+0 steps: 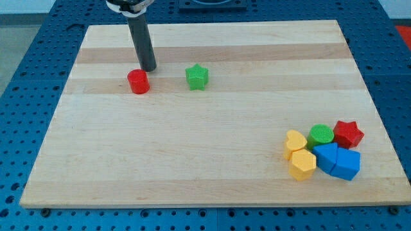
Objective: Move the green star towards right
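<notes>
The green star [197, 77] lies on the wooden board [212, 167] in the upper middle-left of the view. My tip [149, 68] stands to the star's left, a clear gap away, not touching it. A red cylinder [138, 82] sits just below and left of my tip, very close to it.
A cluster of blocks sits at the lower right: a yellow heart [295, 142], a yellow hexagon [302, 165], a green cylinder [320, 136], a red star [348, 133] and two blue blocks [338, 160]. The blue pegboard table [26, 77] surrounds the board.
</notes>
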`<state>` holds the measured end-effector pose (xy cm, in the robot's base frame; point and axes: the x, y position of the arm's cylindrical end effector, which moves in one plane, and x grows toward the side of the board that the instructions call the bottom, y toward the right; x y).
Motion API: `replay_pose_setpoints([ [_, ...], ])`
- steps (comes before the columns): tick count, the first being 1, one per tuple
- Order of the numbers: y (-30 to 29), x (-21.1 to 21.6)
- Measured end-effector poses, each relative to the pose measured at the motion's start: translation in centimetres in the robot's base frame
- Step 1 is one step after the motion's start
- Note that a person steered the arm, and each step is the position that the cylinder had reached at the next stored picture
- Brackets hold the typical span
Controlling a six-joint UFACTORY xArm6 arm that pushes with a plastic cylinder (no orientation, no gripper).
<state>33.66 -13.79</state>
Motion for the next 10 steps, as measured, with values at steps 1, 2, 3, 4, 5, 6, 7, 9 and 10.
replay_pose_setpoints([
  [1, 1.8, 1.5],
  [2, 6.3, 3.6],
  [3, 12.4, 5.4],
  [4, 15.4, 5.5],
  [5, 12.5, 3.5],
  [6, 12.1, 0.6],
  [7, 16.1, 0.5],
  [9, 24.3, 2.9],
  [10, 23.2, 2.1],
])
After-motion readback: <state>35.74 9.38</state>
